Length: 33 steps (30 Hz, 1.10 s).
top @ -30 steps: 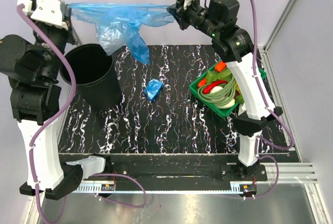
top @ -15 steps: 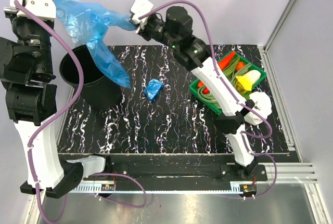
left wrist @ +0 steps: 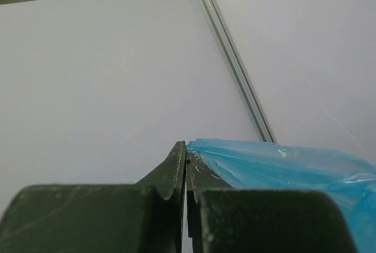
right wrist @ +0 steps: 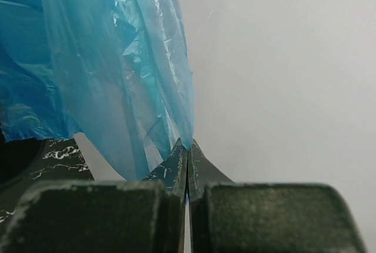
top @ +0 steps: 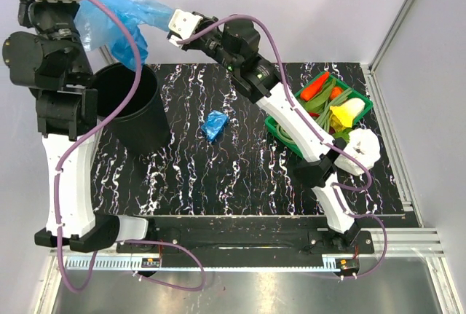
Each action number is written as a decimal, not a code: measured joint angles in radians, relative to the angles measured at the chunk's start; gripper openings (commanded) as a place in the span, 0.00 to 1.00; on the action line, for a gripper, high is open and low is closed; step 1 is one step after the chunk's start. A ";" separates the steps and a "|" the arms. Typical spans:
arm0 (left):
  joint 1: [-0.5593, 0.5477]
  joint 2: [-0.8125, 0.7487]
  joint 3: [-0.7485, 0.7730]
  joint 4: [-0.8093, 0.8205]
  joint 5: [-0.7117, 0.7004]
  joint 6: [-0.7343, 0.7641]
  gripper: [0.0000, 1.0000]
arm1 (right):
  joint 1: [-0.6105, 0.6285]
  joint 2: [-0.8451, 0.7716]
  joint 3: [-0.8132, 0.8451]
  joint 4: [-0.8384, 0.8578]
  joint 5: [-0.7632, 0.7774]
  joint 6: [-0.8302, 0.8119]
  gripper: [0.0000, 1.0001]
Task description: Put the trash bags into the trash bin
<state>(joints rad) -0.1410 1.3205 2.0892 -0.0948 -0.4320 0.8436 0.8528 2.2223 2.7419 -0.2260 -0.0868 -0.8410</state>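
A large blue trash bag (top: 109,8) is stretched in the air between my two grippers at the back left. My left gripper (left wrist: 185,147) is shut on one edge of it (left wrist: 282,165), high above the table. My right gripper (top: 171,28) is shut on the other edge (right wrist: 106,77), its fingertips (right wrist: 176,158) pinching the film. The bag's loose fold hangs down to just above the back rim of the black trash bin (top: 138,132), which stands upright at the left. A second trash bag, wadded small (top: 215,124), lies on the marbled table to the right of the bin.
A green tray (top: 362,103) of vegetables stands at the right of the table. A white crumpled plastic lump (top: 360,150) lies at its near corner, beside the right arm. White enclosure walls close in the back and sides.
My right gripper has swung left from the back middle, carrying its end of the bag toward the bin. My left gripper has risen toward the back left corner. The bag has bunched up over the bin.
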 measured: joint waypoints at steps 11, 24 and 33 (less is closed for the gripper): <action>0.021 -0.058 -0.253 -0.018 -0.021 0.050 0.00 | -0.001 0.023 -0.076 -0.050 0.018 0.024 0.00; 0.021 -0.156 -0.219 -0.188 -0.006 0.019 0.00 | -0.001 0.039 -0.082 -0.095 0.005 0.112 0.00; 0.022 -0.204 -0.315 -0.212 -0.009 0.012 0.00 | 0.003 0.044 -0.082 -0.119 -0.008 0.139 0.00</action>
<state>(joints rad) -0.1192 1.1168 1.7744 -0.3069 -0.4412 0.8558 0.8555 2.2665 2.6602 -0.3454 -0.0952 -0.7021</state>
